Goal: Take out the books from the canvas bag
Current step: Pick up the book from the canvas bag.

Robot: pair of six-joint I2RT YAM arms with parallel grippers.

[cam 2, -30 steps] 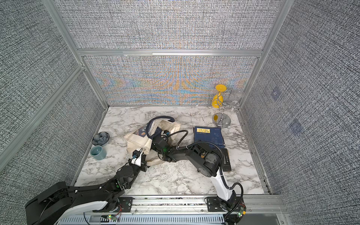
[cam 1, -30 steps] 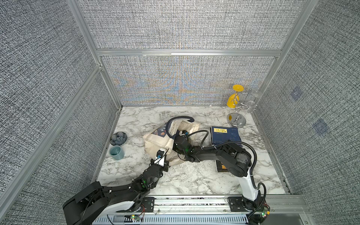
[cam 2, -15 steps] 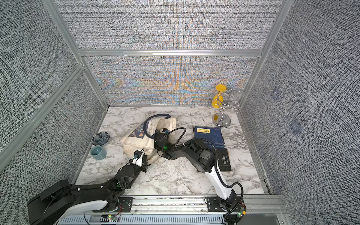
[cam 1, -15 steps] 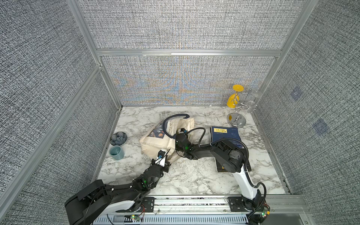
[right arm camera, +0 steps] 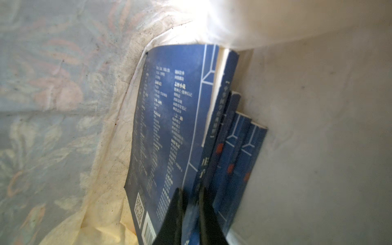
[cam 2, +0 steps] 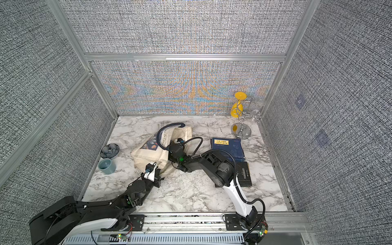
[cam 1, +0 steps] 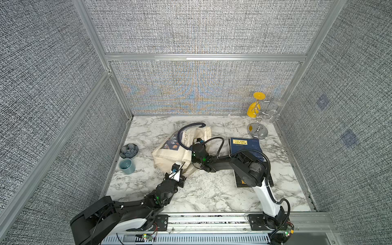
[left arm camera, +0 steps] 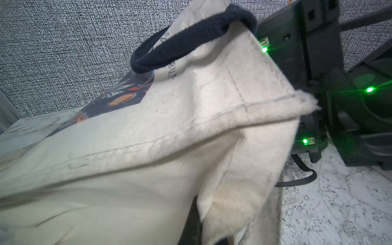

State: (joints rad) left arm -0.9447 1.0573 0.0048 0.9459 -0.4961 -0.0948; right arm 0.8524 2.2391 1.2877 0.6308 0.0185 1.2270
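- Right wrist view: right gripper (right arm camera: 190, 192) pinches one book (right arm camera: 169, 127) by its edge inside the canvas bag (right arm camera: 318, 127); so thin a hold may slip.
- Neighbouring books (right arm camera: 239, 159) may drag along.
- At mid-surface the left gripper (cam 1: 182, 176) clamps the bag's rim; the fabric could pull free.

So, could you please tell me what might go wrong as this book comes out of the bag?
1. The right gripper pinches only a narrow edge of the front book; it may slip, or drag the neighbouring books along.
2. The left gripper holds just a fold of the canvas bag, so the bag may slide with the pull.
3. The navy handle arcs close to the right arm and could snag it.
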